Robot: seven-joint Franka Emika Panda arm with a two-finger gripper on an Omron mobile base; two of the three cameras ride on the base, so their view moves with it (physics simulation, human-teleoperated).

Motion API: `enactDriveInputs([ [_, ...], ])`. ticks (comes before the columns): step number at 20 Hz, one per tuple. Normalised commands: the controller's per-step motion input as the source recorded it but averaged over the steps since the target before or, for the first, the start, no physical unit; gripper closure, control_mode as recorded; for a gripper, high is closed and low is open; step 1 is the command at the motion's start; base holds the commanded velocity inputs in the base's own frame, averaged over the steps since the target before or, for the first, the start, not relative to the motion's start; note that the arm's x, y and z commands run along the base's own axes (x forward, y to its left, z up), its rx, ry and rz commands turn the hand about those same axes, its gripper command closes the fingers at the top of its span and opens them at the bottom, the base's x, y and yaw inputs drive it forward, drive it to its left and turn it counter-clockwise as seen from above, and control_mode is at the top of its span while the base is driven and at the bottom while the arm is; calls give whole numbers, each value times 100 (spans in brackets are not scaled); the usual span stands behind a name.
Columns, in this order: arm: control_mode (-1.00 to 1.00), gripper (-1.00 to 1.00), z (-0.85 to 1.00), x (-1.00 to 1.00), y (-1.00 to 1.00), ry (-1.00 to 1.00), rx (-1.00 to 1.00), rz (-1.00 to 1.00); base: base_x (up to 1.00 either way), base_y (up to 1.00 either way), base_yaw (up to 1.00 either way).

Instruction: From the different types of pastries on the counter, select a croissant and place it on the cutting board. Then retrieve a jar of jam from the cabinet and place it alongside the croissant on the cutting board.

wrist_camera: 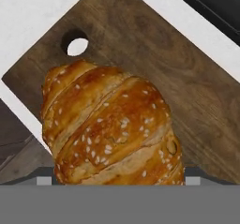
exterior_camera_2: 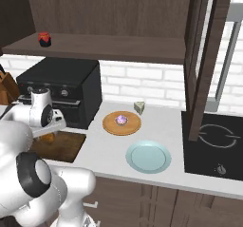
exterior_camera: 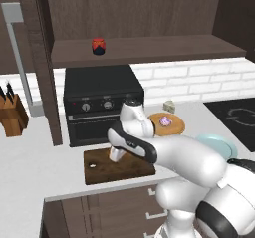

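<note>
The golden-brown croissant [wrist_camera: 112, 129] looms close in the hand view and hides the fingertips. It hangs just over the dark cutting board [wrist_camera: 187, 87], next to the board's hole. From the left base view my gripper [exterior_camera: 115, 156] is low over the cutting board [exterior_camera: 124, 170], shut on the croissant. A sliver of the croissant [exterior_camera_2: 47, 137] peeks out under the hand above the cutting board [exterior_camera_2: 64, 147]. The red jar of jam [exterior_camera: 98, 46] stands on the cabinet shelf [exterior_camera: 159, 50], far above the gripper. A pink-purple pastry [exterior_camera: 166, 121] lies on the counter [exterior_camera: 30, 167].
The pastry rests on a round wooden plate [exterior_camera: 174, 128]; a pale blue plate [exterior_camera_2: 148, 156] lies nearer the front edge. A black oven [exterior_camera: 99, 90] stands right behind the board. A knife block [exterior_camera: 12, 115] is at the left, a cooktop [exterior_camera_2: 216, 143] at the right, and a cheese wedge [exterior_camera_2: 139, 107] by the wall.
</note>
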Motion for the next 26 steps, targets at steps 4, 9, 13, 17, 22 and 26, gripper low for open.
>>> enactDriveInputs([
  [4, -100, 100, -33, 0, 49, 0, 0, 0, 0, 0, 0],
  [9, -100, 100, -22, 16, 37, 0, 0, 0, 0, 0, 0],
  [13, -100, 100, -20, 19, 19, 0, 0, 0, 0, 0, 0],
  [17, -100, 100, -24, 22, 19, 0, 0, 0, 0, 0, 0],
  [22, -100, -100, -26, 23, 19, 0, 0, 0, 0, 0, 0],
  [26, -100, -100, -10, 4, 3, 0, 0, 0, 0, 0, 0],
])
